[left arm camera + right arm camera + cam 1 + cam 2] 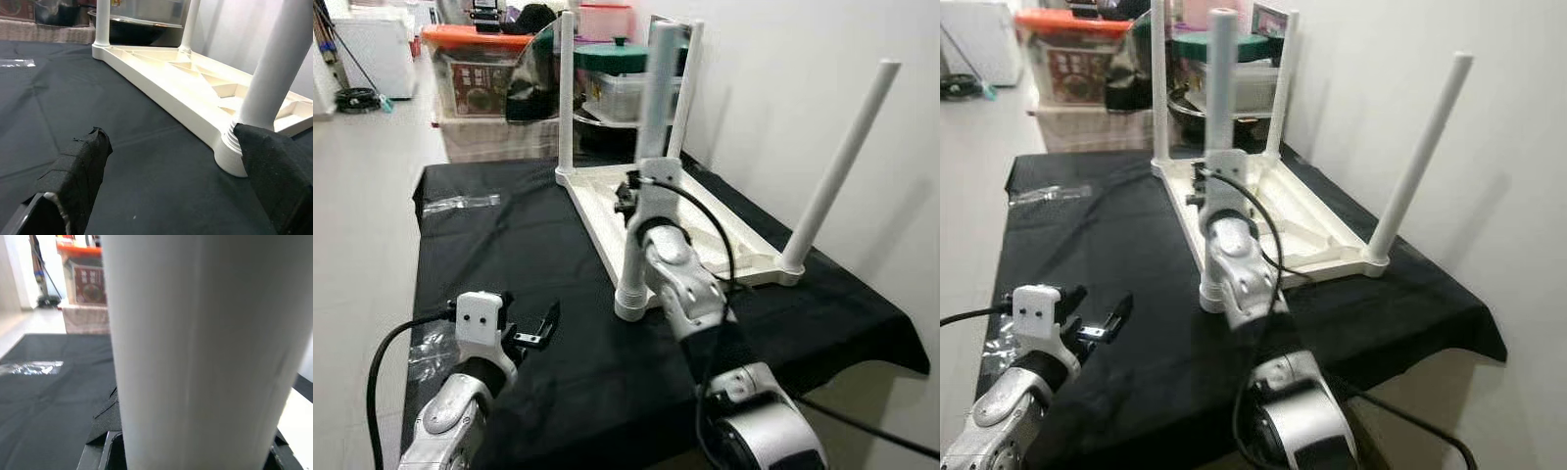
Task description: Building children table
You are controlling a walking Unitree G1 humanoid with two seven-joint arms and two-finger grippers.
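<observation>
Four white legs stand up from the overturned children's table (680, 211), which lies top-down across the middle and right of the frame on a black-covered tabletop (509, 255). The near leg (651, 147), at centre frame, is where the work is: the right end effector (631, 196) sits against it partway up, and the right wrist view shows the white tube lying between the black fingers, so I judge it closed on that leg (likely twisting it into its threaded socket at the corner). The left end effector (533, 328) hovers at the lower left of the frame, fingers spread and holding nothing, well apart from the frame of the table.

Risks from here, as I read them: nothing steadies the overturned table, so a turning force on the leg could spin or slide the whole piece over the cloth rather than tighten the thread. The far right leg (842, 157) leans outward, which suggests a loose or crooked seat; the near one could cross-thread the same way if pushed off axis. A smooth tube may also slip in the fingers.
</observation>
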